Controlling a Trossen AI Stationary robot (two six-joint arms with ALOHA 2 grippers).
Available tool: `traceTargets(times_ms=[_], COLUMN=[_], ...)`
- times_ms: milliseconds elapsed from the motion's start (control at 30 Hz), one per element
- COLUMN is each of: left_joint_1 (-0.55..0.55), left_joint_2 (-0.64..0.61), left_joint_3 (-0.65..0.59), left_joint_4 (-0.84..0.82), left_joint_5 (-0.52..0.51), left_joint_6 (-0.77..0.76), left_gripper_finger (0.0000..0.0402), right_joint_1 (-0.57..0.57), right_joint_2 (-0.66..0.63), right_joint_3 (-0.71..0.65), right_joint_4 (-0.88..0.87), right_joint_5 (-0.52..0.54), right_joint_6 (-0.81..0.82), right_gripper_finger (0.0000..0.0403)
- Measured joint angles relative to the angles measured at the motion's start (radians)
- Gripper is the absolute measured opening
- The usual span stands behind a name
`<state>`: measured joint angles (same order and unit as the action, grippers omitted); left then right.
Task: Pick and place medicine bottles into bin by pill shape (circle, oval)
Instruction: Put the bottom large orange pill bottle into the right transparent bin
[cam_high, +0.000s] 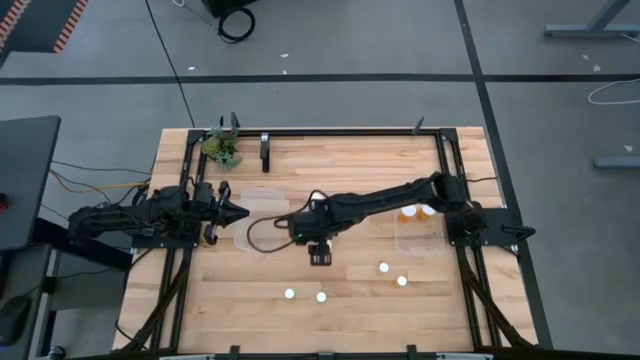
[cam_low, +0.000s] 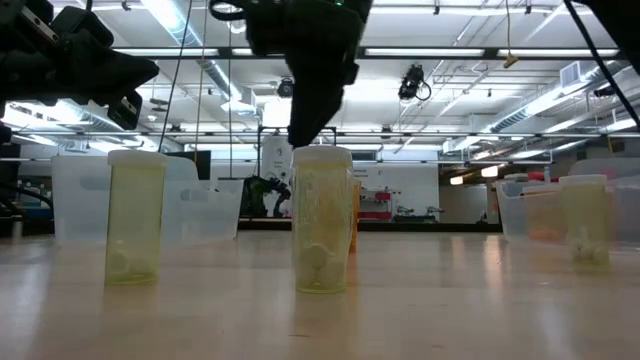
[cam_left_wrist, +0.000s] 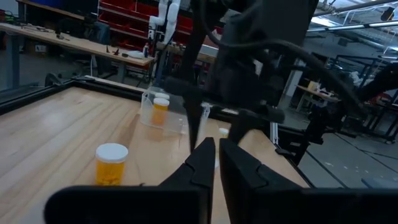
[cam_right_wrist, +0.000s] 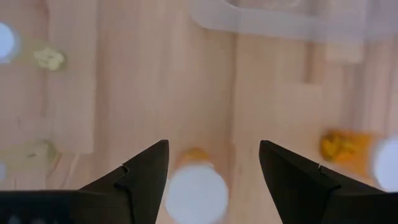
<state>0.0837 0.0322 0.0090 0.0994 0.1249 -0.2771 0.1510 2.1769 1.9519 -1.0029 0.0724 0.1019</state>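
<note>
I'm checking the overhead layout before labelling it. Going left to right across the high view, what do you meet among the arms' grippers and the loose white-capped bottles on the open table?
Left gripper → first bottle → right gripper → third bottle → fourth bottle → fifth bottle.

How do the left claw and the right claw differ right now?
The left claw is shut, its fingers pressed together; the right claw is open wide. The left claw waits at the table's left side, holding nothing; the right claw reaches to mid-table and hangs directly over a white-capped medicine bottle, without gripping it. The left claw points sideways across the table; the right claw points straight down. Both are dark and two-fingered.
</note>
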Motion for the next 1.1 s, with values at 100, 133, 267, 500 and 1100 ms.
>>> traceTargets(times_ms=[100, 133, 267, 500, 1100], left_joint_1=[0.0, 0.0, 0.0, 0.0, 0.0], left_joint_2=[0.0, 0.0, 0.0, 0.0, 0.0], left_joint_3=[0.0, 0.0, 0.0, 0.0, 0.0], left_joint_4=[-0.001, -0.003, -0.002, -0.001, 0.0], left_joint_5=[0.0, 0.0, 0.0, 0.0, 0.0], left_joint_6=[0.0, 0.0, 0.0, 0.0, 0.0], left_gripper_finger=[0.0025, 0.0025, 0.003, 0.0035, 0.0036], right_joint_1=[0.017, 0.021, 0.03, 0.03, 0.02], right_joint_2=[0.043, 0.054, 0.09, 0.117, 0.117], right_joint_3=[0.028, 0.029, 0.03, 0.03, -0.02], right_joint_4=[0.005, 0.009, 0.012, -0.049, -0.109], right_joint_5=[0.0, 0.0, 0.0, 0.063, 0.021], right_joint_6=[-0.023, -0.027, -0.041, -0.076, -0.034], right_gripper_finger=[0.0257, 0.0257, 0.0257, 0.0257, 0.0257])
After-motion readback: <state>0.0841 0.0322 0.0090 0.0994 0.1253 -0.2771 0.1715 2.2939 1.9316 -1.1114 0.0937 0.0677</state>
